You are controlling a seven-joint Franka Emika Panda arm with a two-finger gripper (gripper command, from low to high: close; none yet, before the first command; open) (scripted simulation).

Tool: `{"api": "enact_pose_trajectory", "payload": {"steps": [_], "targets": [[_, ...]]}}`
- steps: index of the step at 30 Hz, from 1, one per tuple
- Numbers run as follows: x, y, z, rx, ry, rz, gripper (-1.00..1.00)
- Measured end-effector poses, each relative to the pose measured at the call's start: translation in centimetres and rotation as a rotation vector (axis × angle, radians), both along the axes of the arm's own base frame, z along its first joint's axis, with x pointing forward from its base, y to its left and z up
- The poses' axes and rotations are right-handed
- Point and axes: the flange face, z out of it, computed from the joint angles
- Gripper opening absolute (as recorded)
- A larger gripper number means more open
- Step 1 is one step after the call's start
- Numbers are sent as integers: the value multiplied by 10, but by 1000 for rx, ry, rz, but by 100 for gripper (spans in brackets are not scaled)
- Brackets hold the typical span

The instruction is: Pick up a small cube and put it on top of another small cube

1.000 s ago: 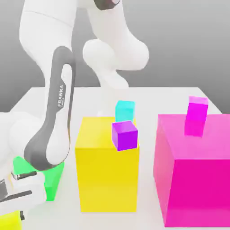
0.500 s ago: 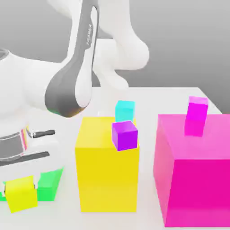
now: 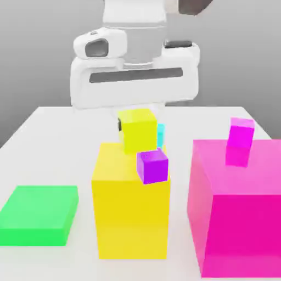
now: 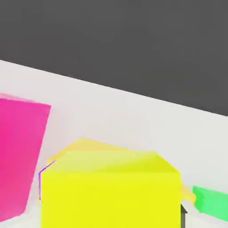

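Big pink block: closest to the front, on the exterior view's right, standing on the white table.
Tall yellow block: just beside the big pink block, in the middle. A gap of table shows between them.
Green slab: flat on the table on the exterior view's left, apart from the tall yellow block.
Purple cube: small, in front of the top right corner of the tall yellow block.
Small pink cube: up by the far top edge of the big pink block.
Small yellow cube: up in the air, above the back of the tall yellow block and just above the purple cube. It hangs right under the white hand.
Gripper: closed tight on the small yellow cube, pinching it from both sides. In the hand view the small yellow cube sits very close.
Teal cube: behind the small yellow cube, mostly hidden by it.
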Motion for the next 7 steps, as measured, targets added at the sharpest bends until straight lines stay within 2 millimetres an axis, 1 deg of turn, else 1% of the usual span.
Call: {"api": "enact_pose_trajectory", "payload": {"steps": [1, 3, 4, 7], "targets": [[-2, 2, -10, 0, 1, -2, -100], [-4, 4, -37, 0, 0, -3, -100], [-4, 4, -47, 0, 0, -4, 100], [-4, 4, -47, 0, 0, -4, 100]]}}
